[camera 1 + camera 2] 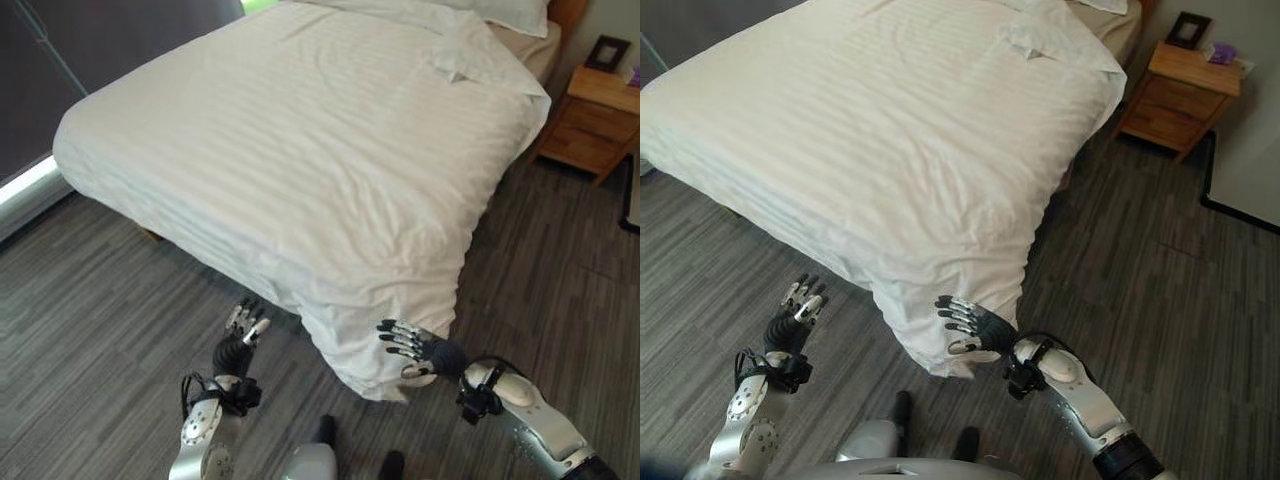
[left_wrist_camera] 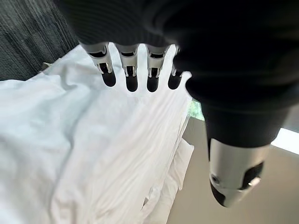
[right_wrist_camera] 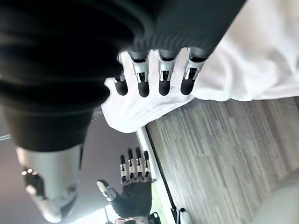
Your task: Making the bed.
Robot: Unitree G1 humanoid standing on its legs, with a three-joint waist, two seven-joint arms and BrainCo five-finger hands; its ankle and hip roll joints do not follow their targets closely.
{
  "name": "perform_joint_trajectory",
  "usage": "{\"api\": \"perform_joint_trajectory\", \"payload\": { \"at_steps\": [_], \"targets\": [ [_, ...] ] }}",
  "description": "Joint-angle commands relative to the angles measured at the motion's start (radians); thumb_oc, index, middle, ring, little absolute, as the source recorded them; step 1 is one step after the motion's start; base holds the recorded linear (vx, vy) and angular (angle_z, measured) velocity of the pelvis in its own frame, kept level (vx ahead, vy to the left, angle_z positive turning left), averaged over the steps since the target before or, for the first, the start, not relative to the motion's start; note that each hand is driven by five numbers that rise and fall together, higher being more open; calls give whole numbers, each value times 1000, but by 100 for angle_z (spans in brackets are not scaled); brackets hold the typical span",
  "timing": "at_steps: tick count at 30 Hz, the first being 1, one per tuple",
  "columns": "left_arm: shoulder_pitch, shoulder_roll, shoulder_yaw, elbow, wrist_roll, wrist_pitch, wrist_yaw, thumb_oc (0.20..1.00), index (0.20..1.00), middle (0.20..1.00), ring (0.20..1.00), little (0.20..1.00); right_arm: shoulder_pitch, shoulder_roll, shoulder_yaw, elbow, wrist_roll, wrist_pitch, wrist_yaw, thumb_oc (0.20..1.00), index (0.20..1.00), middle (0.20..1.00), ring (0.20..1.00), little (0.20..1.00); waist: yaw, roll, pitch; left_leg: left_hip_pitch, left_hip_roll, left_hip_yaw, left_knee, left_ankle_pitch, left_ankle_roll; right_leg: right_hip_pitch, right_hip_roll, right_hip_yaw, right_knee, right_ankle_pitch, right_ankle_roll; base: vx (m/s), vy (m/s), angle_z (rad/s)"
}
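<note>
Lower centre, the right hand point(image 1: 415, 347) lies released with straight fingers on the duvet point(image 1: 300, 150) corner overhanging the bed; left hand point(image 1: 243, 325) released, lower left; pillow point(image 1: 515, 12) cut off at top edge

Open floor point(image 1: 1140, 270) right of the bed point(image 1: 870, 130); a nightstand point(image 1: 1180, 85) blocks the far end

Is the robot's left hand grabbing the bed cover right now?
No. The left hand hangs over the floor with straight fingers, apart from the white duvet.
</note>
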Motion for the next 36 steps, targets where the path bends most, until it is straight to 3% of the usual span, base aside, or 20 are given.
{"api": "perform_joint_trajectory", "payload": {
  "at_steps": [1, 3, 4, 5, 12, 23, 34, 36],
  "targets": [
    [-10, 26, 4, -48, -32, -18, -46, 1000, 1000, 1000, 1000, 1000, -27, 48, -47, 38, 81, -36, -8, 1000, 1000, 1000, 1000, 1000, -24, -38, -28, -33, -71, 2, 36, -8, 66, 41, -62, 92, 0, -26, 92, -3, 6, 15],
    [-1, 44, -16, -55, -37, -5, -66, 1000, 1000, 1000, 1000, 1000, -45, 60, -67, 118, 105, -36, -28, 1000, 1000, 1000, 1000, 1000, -27, -21, -36, -23, -74, -5, -18, 8, 70, 31, -46, 91, -9, -27, 92, 13, 16, 1],
    [7, 53, -22, -60, -39, 2, -74, 1000, 1000, 1000, 1000, 1000, -50, 61, -75, 138, 114, -39, -32, 460, 460, 460, 460, 460, -27, -18, -39, -14, -76, -6, -41, 8, 73, 30, -42, 91, -9, -29, 91, 22, 41, 20],
    [8, 65, -31, -62, -37, 4, -80, 1000, 1000, 1000, 1000, 1000, -62, 58, -83, 173, 110, -45, -46, 200, 200, 200, 200, 200, -25, -15, -40, -9, -80, -12, -56, 11, 74, 25, -40, 88, -9, -30, 90, 10, 41, 22],
    [-11, 125, -65, -91, -85, 18, -99, 1000, 1000, 1000, 1000, 1000, -224, 81, -102, 379, 185, -54, -121, 200, 200, 200, 200, 200, 6, -5, -9, -35, -93, -28, -132, 34, 82, -58, -32, 88, -9, -20, 85, -44, 21, 8],
    [-55, 155, -144, -92, -120, 24, -100, 1000, 1000, 1000, 1000, 1000, -450, 169, -69, 541, 399, -54, -144, 200, 200, 200, 200, 200, 63, 26, 50, -120, -112, -60, -136, 47, 89, -146, -39, 79, -9, -3, 90, -3, 2, 7],
    [-92, 157, -165, -108, -139, 29, -88, 1000, 1000, 1000, 1000, 1000, -576, 140, -79, 859, 296, -42, -178, 200, 200, 200, 200, 200, 91, 68, 116, -201, -123, -68, -144, 62, 84, -234, -44, 75, -6, 8, 91, -1, -1, 0],
    [-99, 147, -166, -122, -137, 37, -90, 1000, 1000, 1000, 1000, 1000, -581, 113, -166, 1074, 270, -33, -202, 200, 200, 200, 200, 200, 94, 88, 139, -228, -124, -68, -142, 63, 84, -259, -49, 72, 1, 9, 92, -3, 2, 2]
  ]
}}
